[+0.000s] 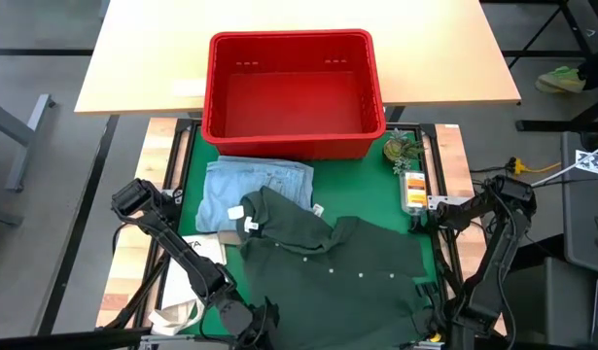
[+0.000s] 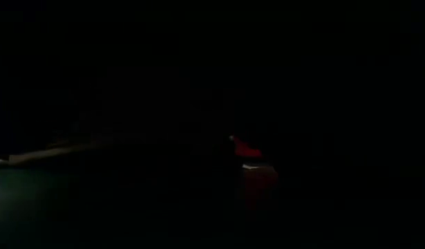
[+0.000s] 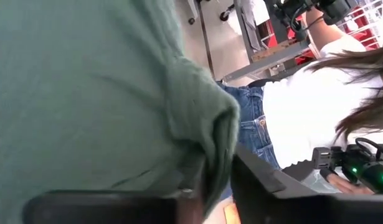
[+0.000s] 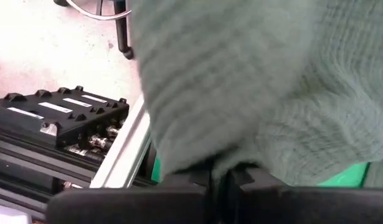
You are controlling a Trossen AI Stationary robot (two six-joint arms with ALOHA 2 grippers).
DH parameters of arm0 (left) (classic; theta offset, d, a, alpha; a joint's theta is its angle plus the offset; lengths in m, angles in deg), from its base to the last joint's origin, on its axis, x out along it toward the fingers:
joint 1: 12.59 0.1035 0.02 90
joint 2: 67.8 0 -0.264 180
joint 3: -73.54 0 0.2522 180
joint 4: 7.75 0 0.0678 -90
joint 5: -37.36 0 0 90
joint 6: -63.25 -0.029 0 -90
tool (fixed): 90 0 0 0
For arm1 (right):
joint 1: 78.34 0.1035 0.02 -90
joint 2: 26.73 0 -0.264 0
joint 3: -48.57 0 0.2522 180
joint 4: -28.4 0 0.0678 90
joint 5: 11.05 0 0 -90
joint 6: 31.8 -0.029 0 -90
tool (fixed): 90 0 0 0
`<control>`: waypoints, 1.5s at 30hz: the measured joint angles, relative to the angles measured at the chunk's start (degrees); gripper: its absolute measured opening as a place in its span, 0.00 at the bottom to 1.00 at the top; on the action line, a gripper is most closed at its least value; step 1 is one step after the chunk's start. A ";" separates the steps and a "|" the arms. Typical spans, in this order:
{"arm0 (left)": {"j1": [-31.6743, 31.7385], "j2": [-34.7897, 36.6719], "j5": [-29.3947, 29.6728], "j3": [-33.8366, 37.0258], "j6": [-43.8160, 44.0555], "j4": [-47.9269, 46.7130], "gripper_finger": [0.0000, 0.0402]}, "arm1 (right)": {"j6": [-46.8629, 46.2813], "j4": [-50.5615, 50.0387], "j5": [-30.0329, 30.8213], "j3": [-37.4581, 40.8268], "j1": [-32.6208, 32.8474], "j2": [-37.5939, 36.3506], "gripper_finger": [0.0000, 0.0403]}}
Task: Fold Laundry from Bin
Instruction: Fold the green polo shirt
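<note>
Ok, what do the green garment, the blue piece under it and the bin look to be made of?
Green shirt: a soft knit, likely cotton; the right wrist view shows a ribbed, matte weave.
Light blue garment: looks like faded denim, with seams showing, folded flat.
Red bin: rigid moulded plastic, smooth and slightly glossy, with slots near its rim.

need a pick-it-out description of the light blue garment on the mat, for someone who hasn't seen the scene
Start at the red bin at the far edge of the green mat. Directly in front of it lies the folded light blue jeans, its near right corner overlapped by the dark green shirt. It is the only pale denim piece, and neatly squared rather than spread out.
</note>
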 joint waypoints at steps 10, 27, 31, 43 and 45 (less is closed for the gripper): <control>0.41 0.00 0.20 0.00 -1.70 -0.08 0.36 | -0.09 -0.18 0.26 0.00 -0.02 0.00 0.29; -1.70 0.09 -2.57 -0.09 12.51 -16.77 0.37 | -0.07 -0.07 0.62 0.00 -0.08 0.00 0.44; -2.16 0.09 -2.48 -0.09 14.48 -23.34 0.37 | 0.00 -0.07 0.63 0.00 -0.07 0.00 0.45; 1.24 0.09 13.15 -0.09 -10.02 -20.54 0.37 | 8.74 0.04 4.51 0.00 -1.46 0.00 0.45; 2.91 0.09 18.77 -0.09 -15.80 -20.59 0.37 | 11.25 0.13 7.54 0.00 -2.58 0.00 0.45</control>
